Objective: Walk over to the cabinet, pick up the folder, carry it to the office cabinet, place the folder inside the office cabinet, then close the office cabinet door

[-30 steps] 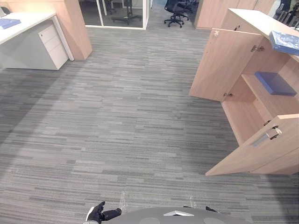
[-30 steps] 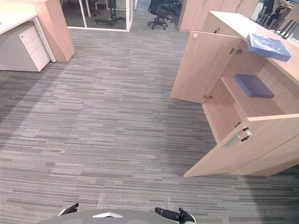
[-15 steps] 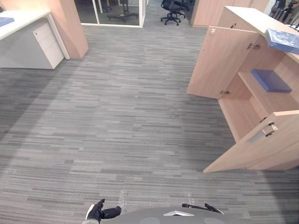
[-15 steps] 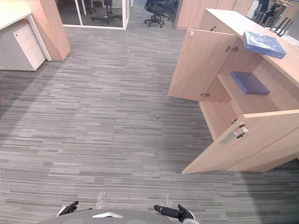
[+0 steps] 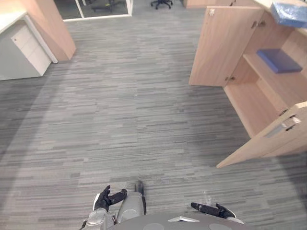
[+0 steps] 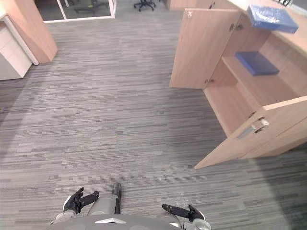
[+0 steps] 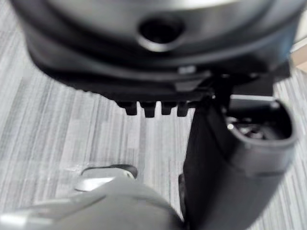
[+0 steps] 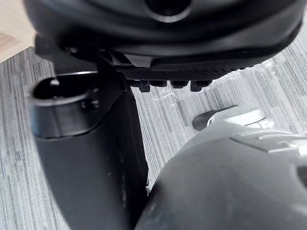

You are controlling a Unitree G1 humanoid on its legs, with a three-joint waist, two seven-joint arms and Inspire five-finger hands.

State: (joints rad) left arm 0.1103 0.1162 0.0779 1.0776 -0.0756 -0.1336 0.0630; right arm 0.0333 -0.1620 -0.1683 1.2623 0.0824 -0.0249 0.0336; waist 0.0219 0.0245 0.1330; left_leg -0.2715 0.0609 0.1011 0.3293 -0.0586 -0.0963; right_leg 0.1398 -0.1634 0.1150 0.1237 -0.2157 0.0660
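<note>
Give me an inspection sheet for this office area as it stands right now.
Surface: grey striped carpet, flat.
Job's things: office cabinet on the robot's right, far door and near door both swung open; blue shelf folder lies flat inside; blue top folder lies on the cabinet's top.
Clutter: nothing seen.
Hands: left hand and right hand hang low over the carpet, fingers relaxed, holding nothing.
Cables: nothing seen.
Surroundings: white drawer unit at far left; glass partition and office chair base at the far end.
</note>
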